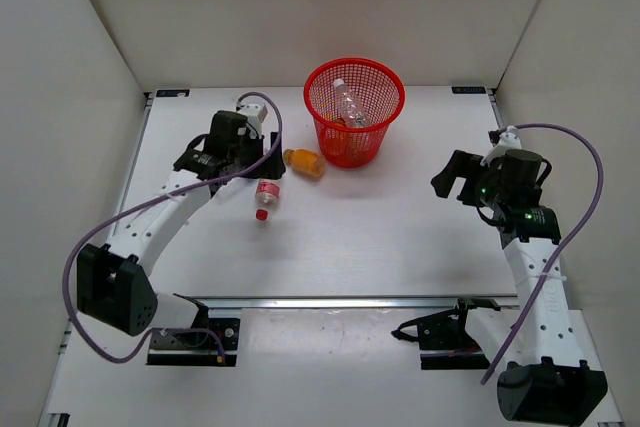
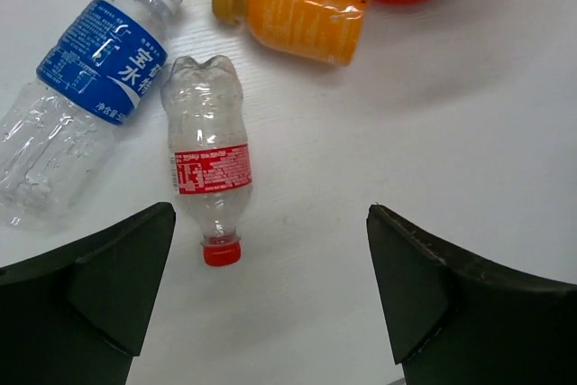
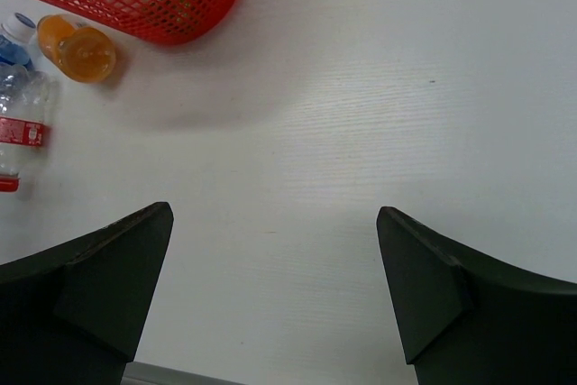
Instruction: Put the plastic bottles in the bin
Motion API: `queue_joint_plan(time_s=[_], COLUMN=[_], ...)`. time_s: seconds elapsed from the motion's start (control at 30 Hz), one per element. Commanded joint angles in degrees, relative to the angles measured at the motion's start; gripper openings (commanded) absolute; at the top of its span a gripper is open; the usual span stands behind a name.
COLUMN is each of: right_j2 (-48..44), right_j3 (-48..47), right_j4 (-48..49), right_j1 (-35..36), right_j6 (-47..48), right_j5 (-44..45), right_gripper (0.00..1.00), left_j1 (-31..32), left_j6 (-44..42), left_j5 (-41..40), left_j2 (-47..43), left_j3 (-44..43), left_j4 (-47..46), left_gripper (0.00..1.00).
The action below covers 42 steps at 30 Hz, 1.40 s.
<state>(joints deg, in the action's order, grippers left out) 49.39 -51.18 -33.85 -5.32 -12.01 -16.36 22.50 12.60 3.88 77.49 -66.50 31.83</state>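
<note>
With the left gripper [image 2: 270,215] and right gripper [image 3: 273,215] both spread and empty, three bottles lie flat: the red-capped bottle [image 2: 209,161] cap nearward, the blue-labelled bottle [image 2: 86,87] alongside reversed, the orange bottle [image 2: 302,13] base toward the bin [image 1: 330,142], which holds one clear bottle [image 1: 350,105].

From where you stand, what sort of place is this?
Probably a robot test bench: left arm and right arm bolted to a white table, plain panels around it, red bin beside an orange bottle.

You've got the mesh bin [image 1: 385,127] at the table's [image 1: 400,237] far middle, a bottle [image 1: 349,103] inside it. The juice bottle [image 1: 303,162] lies just left of it, the small bottle [image 1: 265,197] nearer you, and the water bottle [image 2: 77,96] on that one's left.
</note>
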Motion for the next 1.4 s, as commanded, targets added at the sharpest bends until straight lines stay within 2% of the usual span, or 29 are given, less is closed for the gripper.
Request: queue_joint_plan(time_s=[0.0, 0.1, 0.27, 0.57, 0.67, 0.77, 0.8, 0.87, 0.97, 1.1, 1.2, 1.27, 1.37], right_j2=[-1.66, -2.01, -2.62, -2.28, -1.66, -1.57, -1.83, -1.66, -1.40, -1.75, -2.01, -2.36, -2.10], right_j3=[0.82, 1.43, 2.83, 5.12, 4.69, 4.33, 4.33, 4.16, 4.25, 4.07, 3.89, 4.68, 5.30], right_j4=[0.62, 0.89, -0.43, -0.08, -1.13, -1.22, -0.87, -1.74, -2.10, -2.98, -3.51, -3.16, -2.64], right_j1=[-0.21, -0.30, -0.39, -1.71, -1.53, -1.44, -1.71, -1.71, -1.10, -0.83, -1.01, 0.04, 1.54], right_j6=[0.06, -0.11, -0.65, -3.19, -2.93, -3.02, -3.19, -3.11, -3.28, -1.44, -0.47, -0.47, -0.12], right_j5=[-0.68, -0.87, 0.01, -1.57, -0.70, -0.69, -1.13, -1.57, -0.52, 0.45, 0.01, -0.16, 0.10], right_gripper=[0.94, 0.93, 0.94, 0.94, 0.95, 0.96, 0.96, 0.95, 0.97, 0.97, 0.98, 0.97, 0.98], left_j1=[-1.58, -1.41, -2.02, -0.97, -0.36, -0.26, -0.44, -0.79, -0.88, 0.52, 2.36, 2.81, 4.56], left_j6=[2.07, 1.64, 1.02, 1.81, 1.55, 0.93, 1.11, 1.29, 1.20, 1.73, 3.65, 4.10, 3.74], left_j5=[0.61, -2.90, -0.89, -0.19, -2.65, -3.79, -3.36, -2.48, -3.78, -3.79, -5.37, -4.15, -0.81], left_j2=[6.07, 10.56, 12.77, 19.96, 23.13, 24.98, 24.73, 23.32, 18.23, 9.88, 2.67, -1.45, -0.87], left_j3=[1.37, 2.07, 6.20, 7.26, 5.07, 3.31, 3.22, 4.18, 7.69, 9.90, 8.15, 5.61, -1.25], left_j4=[-1.33, -3.00, -9.15, -14.17, -13.47, -12.41, -12.50, -12.94, -15.30, -11.98, -10.13, -11.52, -16.78], left_gripper=[0.99, 0.99, 0.98, 0.98, 0.96, 0.88, 0.78, 0.64, 0.49, 0.35, 0.31, 0.34, 0.36])
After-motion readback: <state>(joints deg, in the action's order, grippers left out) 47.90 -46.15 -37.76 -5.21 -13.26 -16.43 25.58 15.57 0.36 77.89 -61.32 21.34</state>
